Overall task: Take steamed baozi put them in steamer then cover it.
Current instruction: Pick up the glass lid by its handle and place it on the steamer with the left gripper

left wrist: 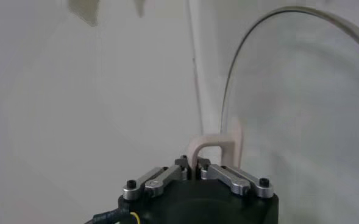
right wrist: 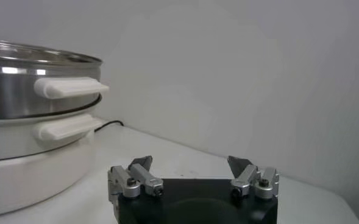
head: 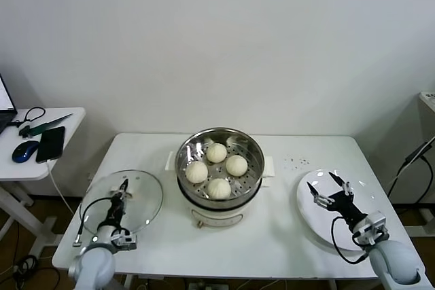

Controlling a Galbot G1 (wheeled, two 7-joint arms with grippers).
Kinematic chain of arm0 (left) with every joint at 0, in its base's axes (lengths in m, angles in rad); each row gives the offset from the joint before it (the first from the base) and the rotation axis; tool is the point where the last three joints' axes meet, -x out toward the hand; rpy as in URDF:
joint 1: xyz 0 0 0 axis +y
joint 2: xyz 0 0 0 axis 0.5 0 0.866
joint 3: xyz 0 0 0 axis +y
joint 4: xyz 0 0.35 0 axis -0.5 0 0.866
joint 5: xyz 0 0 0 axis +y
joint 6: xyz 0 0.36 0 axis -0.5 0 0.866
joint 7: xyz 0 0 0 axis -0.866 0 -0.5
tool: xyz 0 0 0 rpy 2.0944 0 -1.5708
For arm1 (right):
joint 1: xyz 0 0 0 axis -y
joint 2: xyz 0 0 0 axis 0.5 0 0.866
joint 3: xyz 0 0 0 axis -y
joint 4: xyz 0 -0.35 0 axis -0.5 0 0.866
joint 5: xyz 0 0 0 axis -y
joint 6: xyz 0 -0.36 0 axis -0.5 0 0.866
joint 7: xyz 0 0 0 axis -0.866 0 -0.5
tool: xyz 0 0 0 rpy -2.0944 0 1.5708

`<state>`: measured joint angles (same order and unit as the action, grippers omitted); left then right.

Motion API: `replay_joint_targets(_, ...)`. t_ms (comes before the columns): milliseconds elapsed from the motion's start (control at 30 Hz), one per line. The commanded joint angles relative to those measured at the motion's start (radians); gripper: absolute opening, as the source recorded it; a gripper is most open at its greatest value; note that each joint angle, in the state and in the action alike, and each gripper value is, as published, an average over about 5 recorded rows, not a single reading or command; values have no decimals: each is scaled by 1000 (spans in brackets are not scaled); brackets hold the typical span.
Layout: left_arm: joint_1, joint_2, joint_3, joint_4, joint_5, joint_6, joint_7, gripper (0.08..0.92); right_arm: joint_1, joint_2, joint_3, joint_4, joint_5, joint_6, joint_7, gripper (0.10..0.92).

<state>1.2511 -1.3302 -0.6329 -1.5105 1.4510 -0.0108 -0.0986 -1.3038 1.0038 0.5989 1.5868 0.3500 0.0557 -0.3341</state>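
the four steamed baozi point(head: 217, 161) already sit in the steamer point(head: 219, 166) at the middle of the table point(head: 285, 236), so what remains is the cover. the left gripper point(head: 122, 195) is down on the glass lid point(head: 122, 202) lying flat to the steamer's left, its fingers pinched together on the lid's handle point(left wrist: 214, 148) — a thin cream-white loop standing up from the glass. the right gripper point(head: 325, 187) hangs spread wide and empty over the white plate point(head: 314, 212) on the right, holding nothing

the risk i'd judge from here is the grip itself: the handle is narrow and smooth, the lid is a broad, shallow glass dome with a metal rim, so its weight sits well out from the pinch point. lifted fast, it could swing or twist in the fingers, slip and strike the table. carried tilted, its rim could catch the steamer's shiny steel wall or land off-centre — and a low pass might graze the soft, rounded buns on the perforated floor
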Motion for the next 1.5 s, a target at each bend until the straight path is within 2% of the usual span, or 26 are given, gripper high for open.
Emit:
replay_joint_targets(33,135,53,2,-315,-124,96,22,159,6,-2,1,-7,-3,4,-2,823)
replay_joint_targets(267,251,112,-11,-518,-166,256,32,159,18,-10,-1,-21,-7,10,-3,823)
replay_joint_targets(500,275,198,41,-653,-182,428,61,159,35,-25,-11,-30,-11,8,-1,823)
replay_joint_targets(633,220,302,159,-697,-213,558,90,159,48,-34,-18,-41,-14,9,0,823)
replay_joint_targets(767,103,408,326,-703,-226,662,120,159,59,-36,-24,-51,-22,10,2,823)
replay_joint_targets(867,-4,440,464,-698,-205,711,175,159,64,-33,-27,-58,-30,13,1,823)
replay_joint_targets(1000,-141,390,619,-678,-148,765,297,159,80,-24,-37,-78,-39,18,0,823)
replay_joint_targets(1167,-292,251,738,-604,-63,795,418,159,87,-10,-38,-91,-46,21,0,823)
replay_joint_targets(1333,-369,145,807,-525,-3,796,471,159,85,-4,-26,-102,-49,25,-1,823)
replay_joint_targets(1500,-386,-5,847,-439,41,796,472,159,83,0,-14,-114,-51,31,-3,823)
